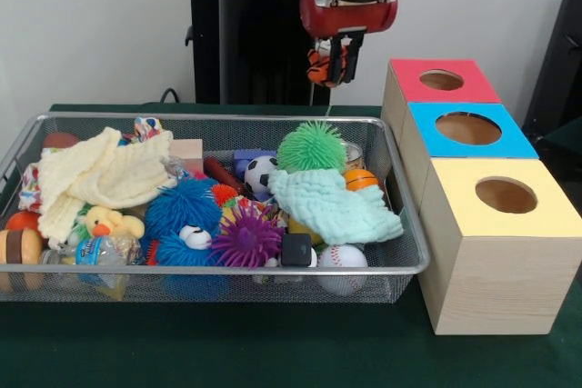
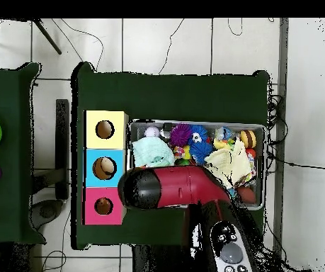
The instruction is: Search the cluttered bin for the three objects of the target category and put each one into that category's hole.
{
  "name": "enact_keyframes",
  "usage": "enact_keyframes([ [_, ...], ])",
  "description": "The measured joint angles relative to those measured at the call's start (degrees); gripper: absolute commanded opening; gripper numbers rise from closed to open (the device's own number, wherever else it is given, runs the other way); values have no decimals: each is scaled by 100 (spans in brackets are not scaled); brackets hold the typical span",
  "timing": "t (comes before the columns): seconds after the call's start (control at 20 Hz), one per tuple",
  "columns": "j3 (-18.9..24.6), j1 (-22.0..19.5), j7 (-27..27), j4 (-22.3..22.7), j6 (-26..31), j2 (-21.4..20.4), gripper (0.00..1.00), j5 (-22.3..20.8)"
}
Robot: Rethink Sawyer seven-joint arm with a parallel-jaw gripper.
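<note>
Gripper clamps the striped tiger high beside the red box; centre it over that hole before releasing

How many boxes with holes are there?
3. The red box stands farthest back, nearest the gripper, which holds a striped tiger. The blue box is in the middle. The yellow box is at the front.

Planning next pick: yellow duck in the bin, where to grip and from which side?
Judging from the front view, grip the yellow duck across its rounded head, coming straight down from above. It lies low near the bin front rim, with the cream cloth behind and the blue fuzzy ball beside it, so side approaches look blocked.
</note>
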Motion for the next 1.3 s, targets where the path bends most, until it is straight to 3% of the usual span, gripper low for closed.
enact_keyframes([
  [1.3, -730, 929, 0, 72, 49, -133, 0, 925],
])
